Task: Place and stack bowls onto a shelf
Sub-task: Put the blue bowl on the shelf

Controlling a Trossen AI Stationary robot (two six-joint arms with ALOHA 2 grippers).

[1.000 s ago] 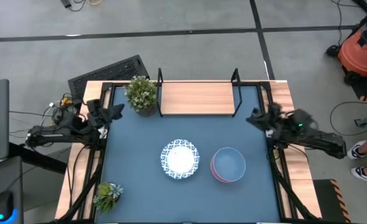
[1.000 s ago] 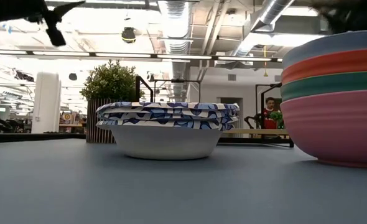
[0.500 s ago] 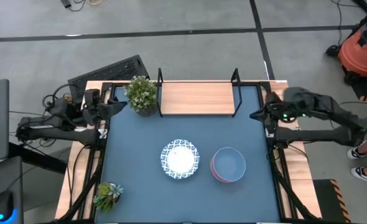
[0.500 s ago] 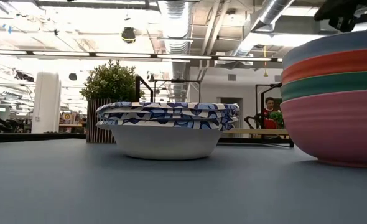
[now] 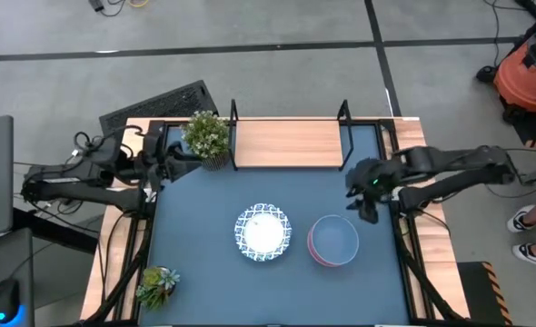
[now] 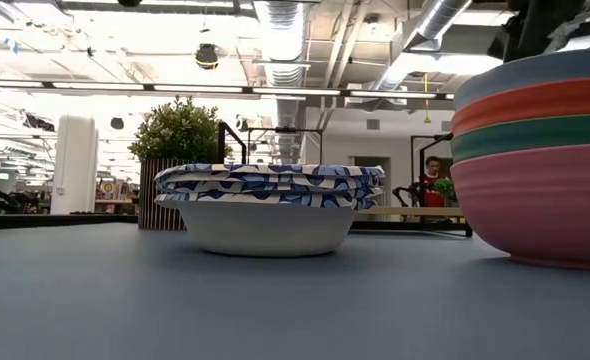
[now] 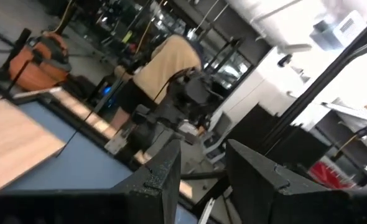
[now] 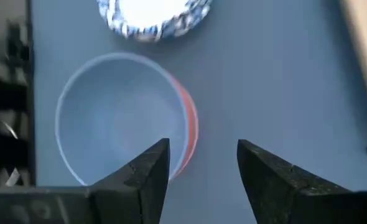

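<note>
I hold the right gripper [image 5: 360, 193] above the desk [image 5: 195, 254], its fingers [image 8: 149, 171] partly open and holding nothing, just short of the stack of coloured bowls [image 5: 332, 240]. I judge that spacing is there to take the near rim of the top bowl, which lies directly ahead of the fingertips in the right wrist view.

The stack sits close together so one reach can serve it: a pale blue bowl [image 8: 122, 118] on top, with orange, green and pink bowls nested beneath, seen edge-on in the low view [image 6: 545, 150]. Beyond the fingers, farther out on the desk, lies the second stack, white bowls with blue patterned rims [image 5: 263, 232], nested one inside another and apart from the coloured stack.

The shelf [image 5: 288, 143] of light wood with black end posts stands off to the side of the right fingers at the back edge of the desk, bare of bowls; none has yet been placed.

The left gripper [image 5: 173, 156] waits at the desk's left edge beside a potted plant [image 5: 206, 136], its fingers [image 7: 165, 180] parted and empty. A second small plant [image 5: 156, 285] sits at the front left corner. A person [image 7: 162, 65] shows in the room beyond.
</note>
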